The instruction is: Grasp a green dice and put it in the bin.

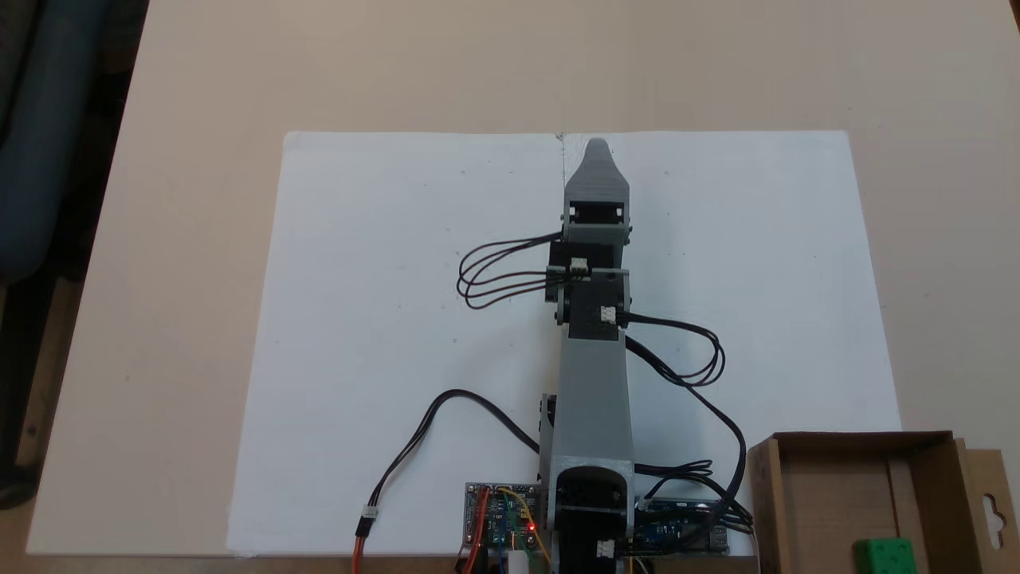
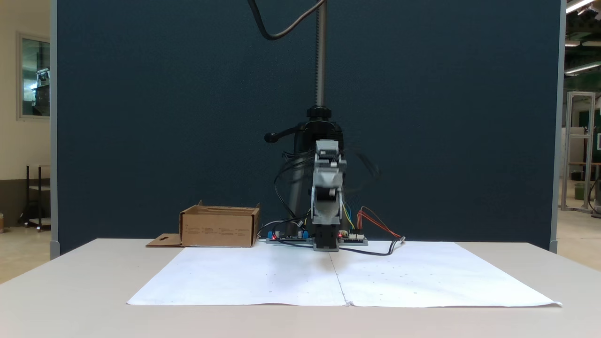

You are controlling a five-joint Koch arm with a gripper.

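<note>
Inspector A: In a fixed view from above, the grey plastic gripper (image 1: 597,147) points to twelve o'clock over the white paper sheet (image 1: 382,335). One tip shows, so open or clenched I cannot tell. The small bright green plastic dice (image 1: 883,554) lies inside the shallow brown cardboard bin (image 1: 829,478), at about four o'clock from the gripper, well apart.

Inspector B: In a fixed view from the front, the bin stands at nine o'clock from the blurred arm (image 2: 327,202). I judge the task done.

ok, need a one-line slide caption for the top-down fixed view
Koch arm stretched out over the white paper, gripper at its far edge; green dice already inside the cardboard bin.
</note>
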